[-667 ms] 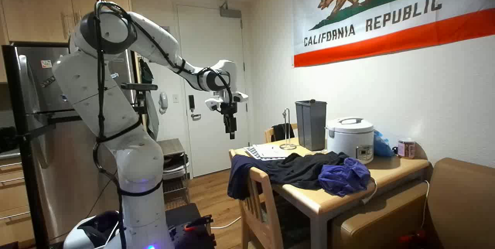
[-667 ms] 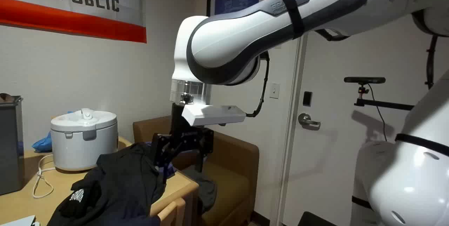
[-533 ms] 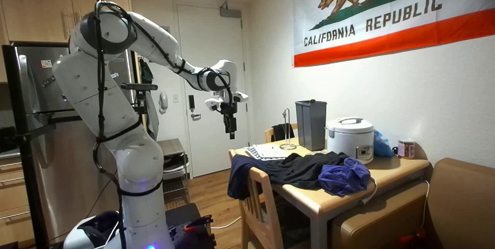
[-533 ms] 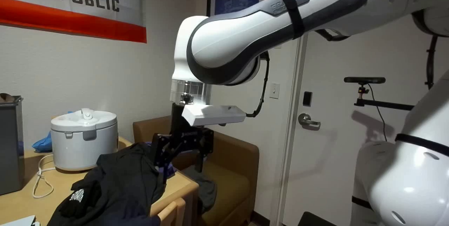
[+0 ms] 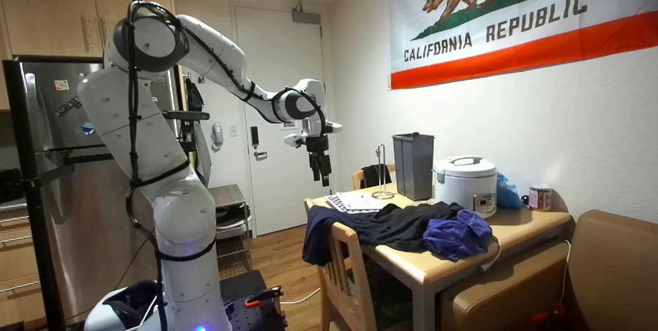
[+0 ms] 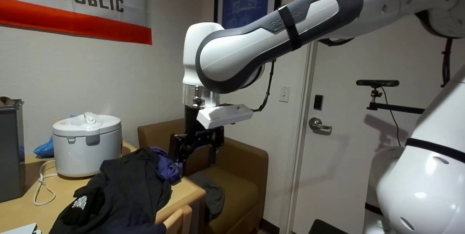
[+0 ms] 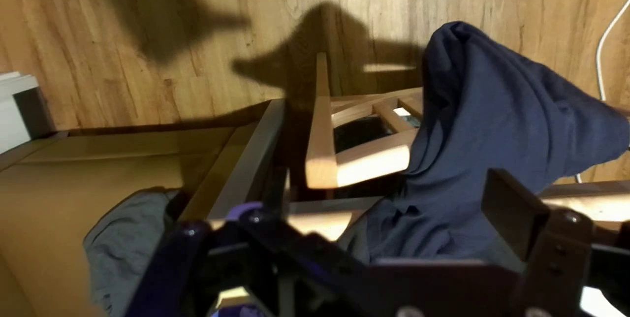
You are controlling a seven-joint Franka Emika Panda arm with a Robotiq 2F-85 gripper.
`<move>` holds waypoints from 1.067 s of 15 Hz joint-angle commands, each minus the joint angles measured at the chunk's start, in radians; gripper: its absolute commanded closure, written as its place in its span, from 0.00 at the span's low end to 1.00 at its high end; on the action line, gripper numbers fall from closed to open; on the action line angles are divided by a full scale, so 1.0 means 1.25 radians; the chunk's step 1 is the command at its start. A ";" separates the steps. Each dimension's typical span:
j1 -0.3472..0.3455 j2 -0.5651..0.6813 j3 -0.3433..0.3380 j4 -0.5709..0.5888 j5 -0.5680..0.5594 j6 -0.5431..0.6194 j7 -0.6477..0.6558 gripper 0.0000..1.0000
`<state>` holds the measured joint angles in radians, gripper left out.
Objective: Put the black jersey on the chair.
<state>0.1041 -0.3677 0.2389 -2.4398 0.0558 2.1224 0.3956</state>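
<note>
Arm (image 5: 154, 130) is standing bent beside the worktop (image 5: 524, 228), and the step in hand is looking like the reach for the jersey (image 5: 411, 223), the grasp not yet being made. Black and crumpled, the jersey is lying on the worktop near the chair (image 5: 359, 264), so I am judging the task unfinished. Navy cloth (image 7: 502, 125) is draping over the chair's back; whether it is forming one piece with the jersey, I am not managing to tell. A purple cloth (image 5: 457, 236) is bunching against one end of the jersey. Higher up, the pincer (image 6: 197, 168) is hanging spread, holding nothing and not touching any cloth. The next move is probably calling for lowering it onto a raised black fold, pinching that without catching the purple cloth, then lifting and laying the jersey across the chair; limp fabric is likely to be sagging and trailing on the way.

For writing, the flag (image 5: 519, 22) is spelling CALIFORNIA REPUBLIC in an exterior view, and REPUBLIC is reading whole in both exterior views. A blue poster (image 6: 247, 1) is carrying print too fine for reading. The cooker (image 6: 87, 146) is showing no brand I am able to make out, nor is the jar (image 5: 541, 198). Lettering (image 6: 277, 24) on the arm is blurring and partly hidden, probably spelling FRANKA. Smallest, a white print (image 6: 80, 202) is showing among the dark folds in an exterior view, too small to read
</note>
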 commanded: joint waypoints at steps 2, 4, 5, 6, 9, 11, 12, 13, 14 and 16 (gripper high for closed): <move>-0.028 0.079 -0.006 0.121 -0.147 -0.036 -0.052 0.00; -0.019 0.097 -0.007 0.161 -0.186 -0.046 -0.077 0.00; -0.015 0.067 -0.018 0.105 -0.158 -0.012 -0.050 0.00; -0.013 0.077 -0.018 0.124 -0.169 -0.016 -0.060 0.00; -0.010 0.091 -0.017 0.143 -0.174 -0.021 -0.063 0.00; -0.010 0.101 -0.029 0.123 -0.149 0.010 -0.068 0.00; -0.013 0.105 -0.025 0.128 -0.160 -0.004 -0.054 0.00; -0.009 0.096 -0.023 0.126 -0.169 0.028 -0.063 0.00; -0.010 0.104 -0.019 0.140 -0.187 0.027 -0.055 0.00; -0.007 0.122 -0.024 0.150 -0.203 0.087 -0.096 0.00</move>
<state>0.0851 -0.2386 0.2167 -2.2720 -0.1680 2.1534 0.3174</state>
